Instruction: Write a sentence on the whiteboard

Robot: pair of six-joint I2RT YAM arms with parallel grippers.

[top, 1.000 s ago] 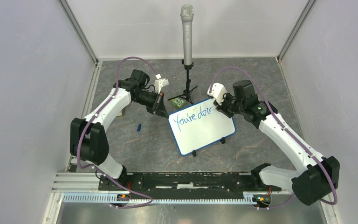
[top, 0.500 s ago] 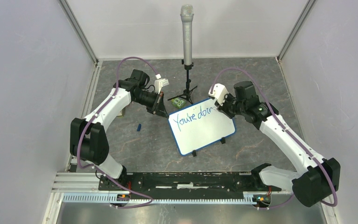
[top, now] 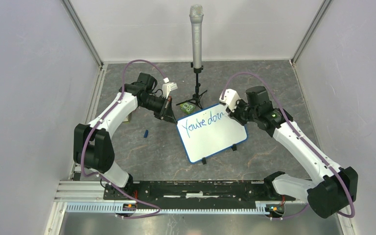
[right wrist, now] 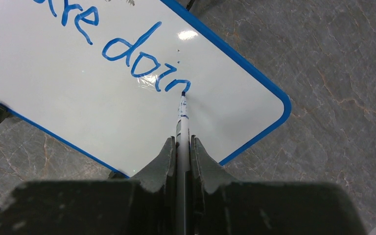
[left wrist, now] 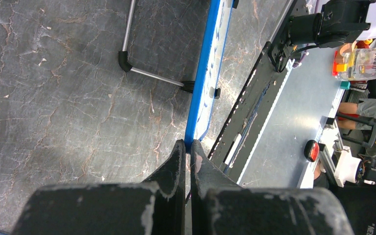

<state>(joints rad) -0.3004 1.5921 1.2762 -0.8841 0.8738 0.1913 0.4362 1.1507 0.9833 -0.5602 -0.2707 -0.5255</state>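
Note:
The whiteboard (top: 215, 134) stands tilted on black feet at the table's middle. Blue text (top: 203, 120) on it reads "You're doin"; the right wrist view shows "doin" (right wrist: 144, 61). My right gripper (top: 235, 113) is shut on a marker (right wrist: 182, 122), whose tip touches the board (right wrist: 103, 112) at the end of the "n". My left gripper (top: 170, 116) is shut on the board's blue edge (left wrist: 203, 73) at its far left corner, seen edge-on in the left wrist view.
A microphone (top: 196, 34) on a small tripod stands behind the board. A small green object (top: 188, 106) lies by the board's far corner. A blue marker cap (top: 146, 133) lies on the table left of the board. Grey walls close in both sides.
The right gripper has shifted slightly right along the top line and the text has grown from "doi" to "doin". The left arm has not moved.

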